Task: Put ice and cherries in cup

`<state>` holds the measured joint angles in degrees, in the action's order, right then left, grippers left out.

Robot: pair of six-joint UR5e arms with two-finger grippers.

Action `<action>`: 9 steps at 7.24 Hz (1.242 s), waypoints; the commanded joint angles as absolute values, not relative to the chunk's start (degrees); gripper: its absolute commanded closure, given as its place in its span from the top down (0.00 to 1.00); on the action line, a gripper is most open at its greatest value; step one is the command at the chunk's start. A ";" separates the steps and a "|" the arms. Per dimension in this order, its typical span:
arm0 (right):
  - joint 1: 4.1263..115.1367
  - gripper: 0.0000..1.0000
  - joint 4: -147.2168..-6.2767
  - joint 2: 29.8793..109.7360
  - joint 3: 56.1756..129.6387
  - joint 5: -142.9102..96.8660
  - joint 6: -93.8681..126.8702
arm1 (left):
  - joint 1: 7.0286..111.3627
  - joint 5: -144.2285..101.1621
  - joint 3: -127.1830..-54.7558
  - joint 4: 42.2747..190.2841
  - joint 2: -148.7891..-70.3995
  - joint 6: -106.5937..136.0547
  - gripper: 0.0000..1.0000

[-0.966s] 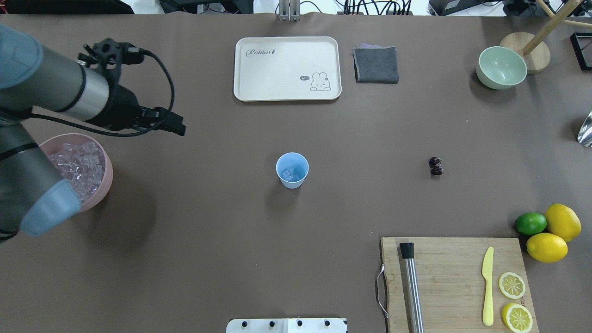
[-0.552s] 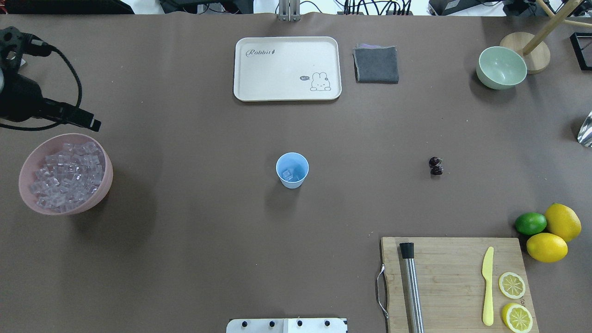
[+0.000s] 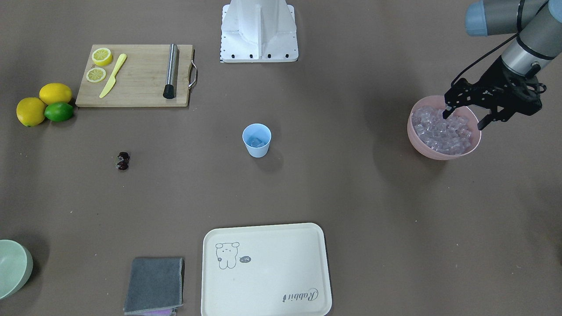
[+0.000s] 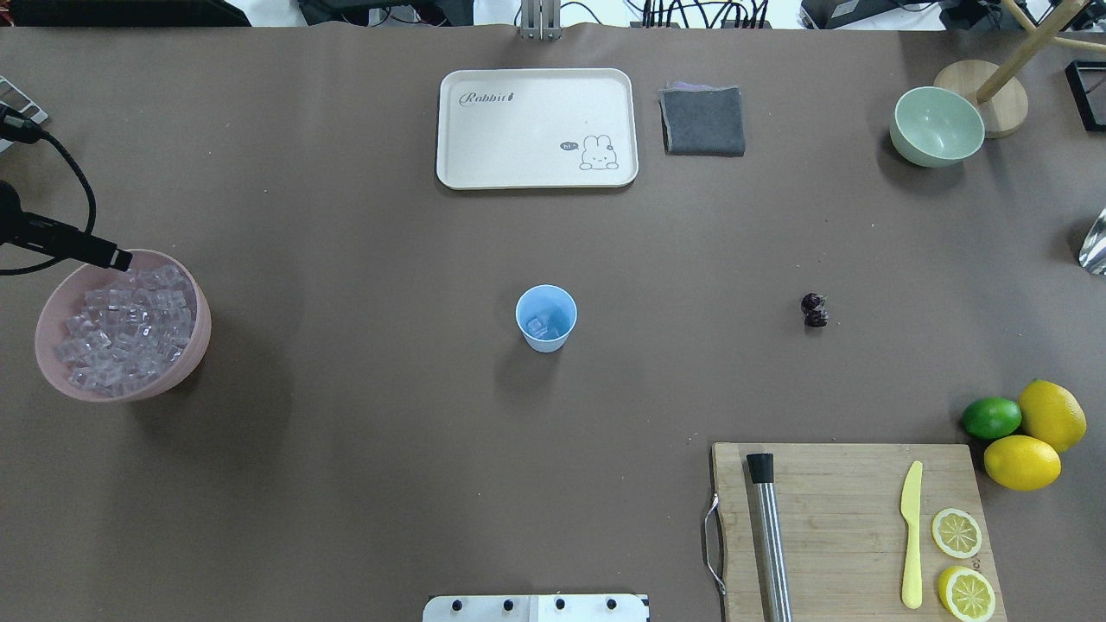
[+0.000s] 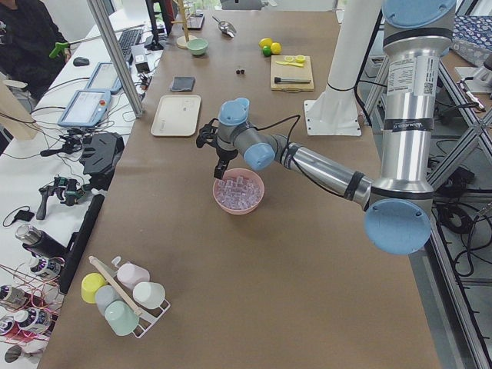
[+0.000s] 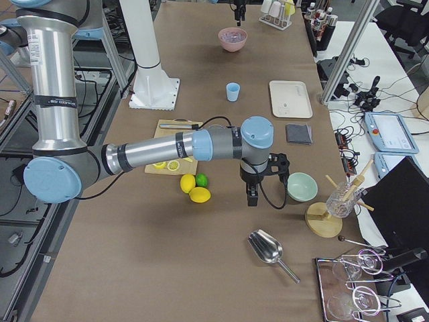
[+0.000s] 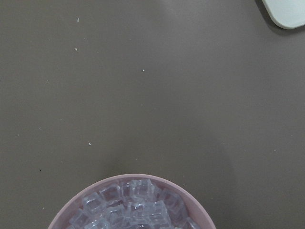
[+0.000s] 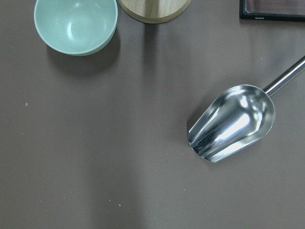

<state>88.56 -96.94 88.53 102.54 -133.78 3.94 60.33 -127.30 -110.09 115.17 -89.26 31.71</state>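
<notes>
The light blue cup [image 4: 546, 318] stands mid-table with a few ice cubes in it; it also shows in the front view [image 3: 256, 140]. The pink bowl [image 4: 200, 333] at the left is full of ice [image 4: 121, 324]. My left gripper [image 3: 464, 119] is open and empty, fingers spread well above the ice [image 3: 441, 129] at the bowl's outer side; only one fingertip [image 4: 117, 257] shows overhead. The cherries [image 4: 814, 310] lie as a pair on the table right of the cup. My right gripper [image 6: 251, 198] shows only in the exterior right view, near the green bowl; it is empty, but I cannot tell whether it is open.
A cream tray [image 4: 536, 128] and grey cloth [image 4: 702, 120] lie at the far side. A pale green bowl [image 4: 937, 126] and metal scoop [image 8: 233, 121] are far right. A cutting board [image 4: 851, 527] holds a muddler, knife and lemon slices; lemons and a lime [image 4: 991, 417] sit beside it.
My left arm has swung left, out of most of the overhead view, uncovering the pink bowl. Its gripper moved from the table right of the bowl to over the bowl's far rim.
</notes>
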 commanded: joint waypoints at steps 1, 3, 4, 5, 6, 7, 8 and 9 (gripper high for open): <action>88.51 1.00 -96.94 88.59 102.66 -133.77 3.87 | 59.94 -127.27 -108.63 121.18 -86.67 40.34 0.97; 88.51 1.00 -96.94 88.59 102.83 -133.59 3.87 | 59.94 -126.48 -108.45 124.01 -84.12 47.09 0.97; 88.51 1.00 -96.94 88.59 103.01 -133.68 3.95 | 59.77 -126.04 -108.72 124.10 -83.94 52.76 0.97; 88.51 1.00 -96.86 88.51 103.01 -133.59 4.04 | 57.85 -122.64 -108.98 124.01 -83.85 56.65 0.97; 88.24 1.00 -96.86 88.51 103.01 -133.68 4.39 | 54.87 -118.00 -109.25 124.01 -83.33 60.60 0.97; 88.07 1.00 -96.86 88.16 103.09 -133.59 4.39 | 53.28 -116.91 -109.77 123.84 -83.41 65.69 0.97; 88.07 1.00 -96.86 88.07 103.18 -133.51 4.39 | 52.13 -114.98 -110.47 123.49 -83.23 70.96 0.97; 88.07 1.00 -96.86 87.72 103.18 -133.51 4.39 | 50.55 -112.61 -110.74 123.23 -83.15 76.67 0.97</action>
